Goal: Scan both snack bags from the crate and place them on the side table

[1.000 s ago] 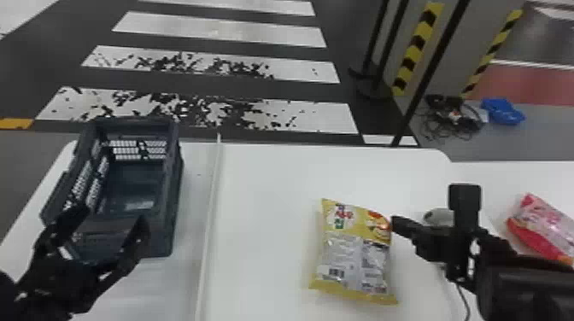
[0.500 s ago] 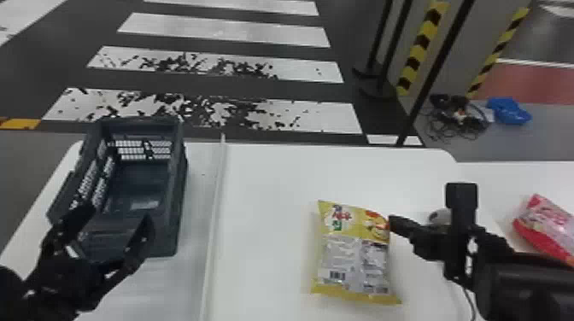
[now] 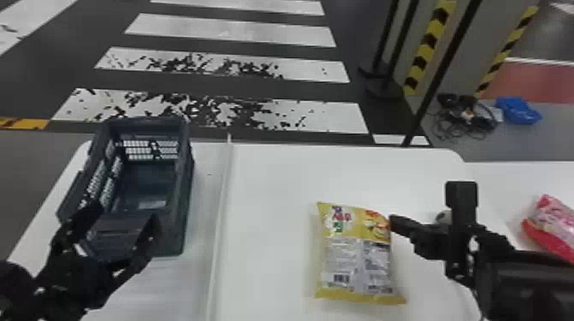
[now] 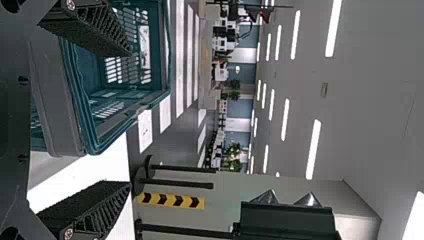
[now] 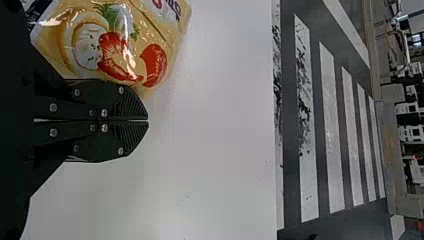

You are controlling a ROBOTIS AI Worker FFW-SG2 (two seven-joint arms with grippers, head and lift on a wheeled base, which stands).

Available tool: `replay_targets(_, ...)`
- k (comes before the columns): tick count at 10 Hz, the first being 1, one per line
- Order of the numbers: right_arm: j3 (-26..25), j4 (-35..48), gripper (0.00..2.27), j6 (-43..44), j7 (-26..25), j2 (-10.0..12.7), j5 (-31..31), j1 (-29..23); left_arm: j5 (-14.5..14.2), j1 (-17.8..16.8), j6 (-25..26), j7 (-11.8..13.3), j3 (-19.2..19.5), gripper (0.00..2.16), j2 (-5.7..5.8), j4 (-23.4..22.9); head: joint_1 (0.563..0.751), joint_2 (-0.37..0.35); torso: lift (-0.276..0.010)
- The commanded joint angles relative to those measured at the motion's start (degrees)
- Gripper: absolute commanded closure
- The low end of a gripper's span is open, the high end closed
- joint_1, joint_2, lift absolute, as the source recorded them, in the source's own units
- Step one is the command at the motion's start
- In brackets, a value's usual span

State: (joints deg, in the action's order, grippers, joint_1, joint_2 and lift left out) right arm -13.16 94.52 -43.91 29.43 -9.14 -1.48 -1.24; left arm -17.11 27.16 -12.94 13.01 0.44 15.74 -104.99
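White surface (image 3: 269, 183), below me. Yellow snack bag (image 3: 354, 256), flat on it, five o'clock. My right pincer (image 3: 393, 223), clenched, just beside, four o'clock. My left pincer (image 3: 126, 214), released, eight o'clock. Crate (image 3: 183, 213), nine o'clock. Pink snack bag (image 3: 555, 222), side table (image 3: 491, 183), three o'clock. Crosswalk (image 3: 316, 117), twelve o'clock.

The jointed black left arm (image 3: 68, 284) is extended in from the head view's lower left corner, and its black two-fingered gripper (image 3: 126, 212) is pointed forward, with the flat, ribbed fingers (image 4: 95, 27) spread wide apart. The jointed black right arm (image 3: 525, 281) is reached in from the lower right. Its black two-fingered gripper (image 3: 392, 224) is aimed inward toward the left, with the flat, screw-studded fingers (image 5: 131, 106) pressed together along their ridged tips.
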Motion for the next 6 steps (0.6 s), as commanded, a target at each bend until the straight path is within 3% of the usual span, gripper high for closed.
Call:
replay_targets(1,0.4,-0.2,2.26,0.0,0.0,0.0,-0.1,0.3,0.0,-0.1,-0.1,0.0,0.0,0.08,0.08,0.1,0.695,-0.102,-0.095)
replay_targets(6,0.2,0.7,2.25,2.6,-0.4,0.1,-1.1,0.2,-0.1,-0.1,-0.1,0.0,0.0,0.08,0.00,0.2,0.695,-0.092,-0.095)
